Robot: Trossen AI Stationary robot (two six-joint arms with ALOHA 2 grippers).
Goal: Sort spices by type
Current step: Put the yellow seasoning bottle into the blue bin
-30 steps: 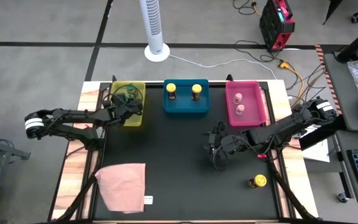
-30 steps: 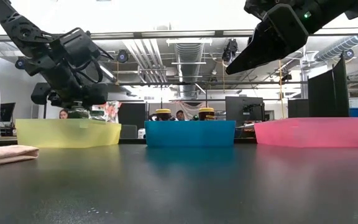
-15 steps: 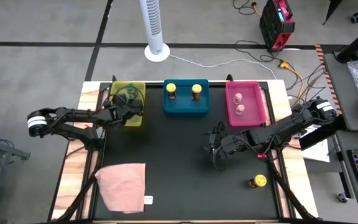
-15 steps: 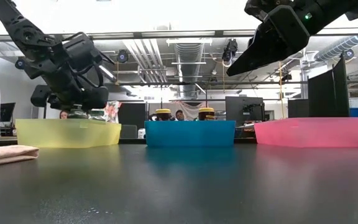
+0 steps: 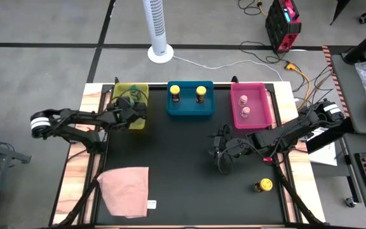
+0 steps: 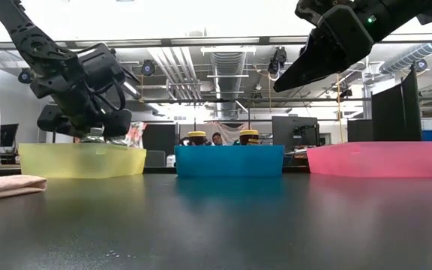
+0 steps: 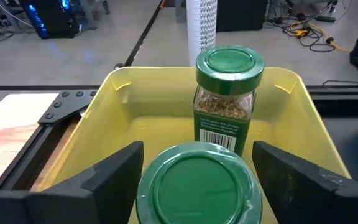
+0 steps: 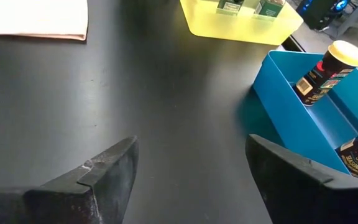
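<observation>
Left gripper (image 7: pixel 194 180) at the yellow bin, jar (image 7: pixel 196 184) between fingers (image 7: pixel 114 174)

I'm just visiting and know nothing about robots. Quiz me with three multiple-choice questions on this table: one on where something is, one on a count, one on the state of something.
1. Where is the lone yellow-lidded jar that is in no bin?
A) on the pink cloth
B) on the dark mat near the table's front right
C) in the pink bin

2. How many jars stand in the blue bin?
A) two
B) none
C) four

3. What is the right gripper doing?
A) gripping a jar
B) pressing on the cloth
C) open and empty above the mat

Answers:
1 B, the high view shows it alone on the mat.
2 A, two yellow lids show inside.
3 C, the right wrist view shows spread fingers with only bare mat between.
</observation>
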